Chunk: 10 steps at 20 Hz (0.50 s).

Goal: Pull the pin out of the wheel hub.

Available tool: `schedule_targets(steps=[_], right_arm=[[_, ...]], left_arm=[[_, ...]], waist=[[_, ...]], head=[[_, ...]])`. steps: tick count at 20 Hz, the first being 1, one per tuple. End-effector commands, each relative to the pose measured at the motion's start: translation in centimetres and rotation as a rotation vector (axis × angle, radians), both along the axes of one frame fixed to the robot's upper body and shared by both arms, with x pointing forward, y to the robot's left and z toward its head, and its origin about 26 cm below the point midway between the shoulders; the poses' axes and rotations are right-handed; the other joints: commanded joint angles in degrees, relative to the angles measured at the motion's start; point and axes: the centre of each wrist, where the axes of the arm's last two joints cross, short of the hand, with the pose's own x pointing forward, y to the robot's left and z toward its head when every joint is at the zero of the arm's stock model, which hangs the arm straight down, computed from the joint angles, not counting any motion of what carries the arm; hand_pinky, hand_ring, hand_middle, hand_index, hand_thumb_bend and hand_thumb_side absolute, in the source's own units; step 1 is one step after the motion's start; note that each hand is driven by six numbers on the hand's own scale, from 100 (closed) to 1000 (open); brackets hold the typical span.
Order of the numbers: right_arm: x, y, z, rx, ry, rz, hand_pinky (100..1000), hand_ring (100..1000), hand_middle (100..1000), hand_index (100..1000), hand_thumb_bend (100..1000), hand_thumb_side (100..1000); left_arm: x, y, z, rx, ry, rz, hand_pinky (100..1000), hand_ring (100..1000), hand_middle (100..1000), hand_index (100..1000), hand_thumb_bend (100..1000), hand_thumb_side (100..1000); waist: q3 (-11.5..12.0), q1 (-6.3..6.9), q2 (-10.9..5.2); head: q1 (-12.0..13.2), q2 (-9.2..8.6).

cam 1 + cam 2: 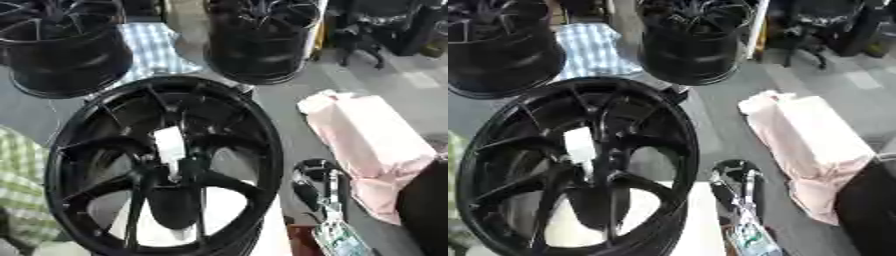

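Three wheels: black, with spokes; one near, two far.
Near wheel hub (166, 165): stands at the near left and fills most of that side; its face is turned up toward the camera, and its dark spokes run from the rim to the centre.
Pin (171, 150): a pale, whitish upright piece at the centre of the near wheel hub, wider at the top and narrowing down into the middle where the spokes meet; whether it is fully seated I cannot tell.
Surface under the wheel (223, 215): white, showing through the gaps between the lower spokes and just right of the rim.
Far left wheel (61, 47): black, lying at the far left, partly cut off by the edge.
Far middle wheel (258, 40): black, far and right of centre, well apart from the near one.
Checked cloth (157, 50): blue and white, lying between the two far wheels.
Pink cloth (367, 135): crumpled, on the grey floor at the right, apart from the near wheel.
Right hand (319, 192): dark with silver parts, low at the near right, just beside the near rim and not touching the pin; whether its fingers are apart or together I cannot tell.
Left hand: shows in neither view.
Green checked fabric (19, 185): at the near left edge, beside the rim.
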Motion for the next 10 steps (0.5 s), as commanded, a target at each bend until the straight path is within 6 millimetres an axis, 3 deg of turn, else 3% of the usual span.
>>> schedule_targets(steps=[1,4,6,8,10], right_arm=[[0.2,-0.3,0.5,-0.015,-0.017,0.004,668,596,596,415,100,100],[0.2,-0.3,0.6,-0.014,-0.021,0.000,670,600,600,476,100,100],[0.3,-0.7,1.1,-0.026,-0.035,-0.011,678,611,612,612,100,100],[0.1,-1.8,2.5,-0.073,-0.067,-0.021,684,619,621,668,100,100],[-0.5,-3.6,5.1,-0.140,-0.122,-0.024,694,632,643,718,100,100]], left_arm=[[0.1,0.2,0.8,0.018,-0.025,-0.006,506,257,662,692,100,889],[0.1,0.1,0.8,0.018,-0.024,-0.007,506,256,662,692,100,890],[0.1,0.2,0.7,0.016,-0.023,-0.005,506,263,662,692,100,889],[0.0,0.3,0.8,0.015,-0.021,-0.001,506,259,662,692,100,889],[0.0,0.4,0.8,0.018,-0.019,0.001,506,261,662,692,100,889]], waist=[[0.01,0.23,-0.26],[-0.12,0.29,-0.30],[-0.18,0.35,-0.40],[-0.18,0.31,-0.46],[-0.28,0.16,-0.53]], head=[[-0.09,-0.71],[-0.06,-0.59],[0.07,-0.61],[0.32,-0.52],[0.56,-0.34]])
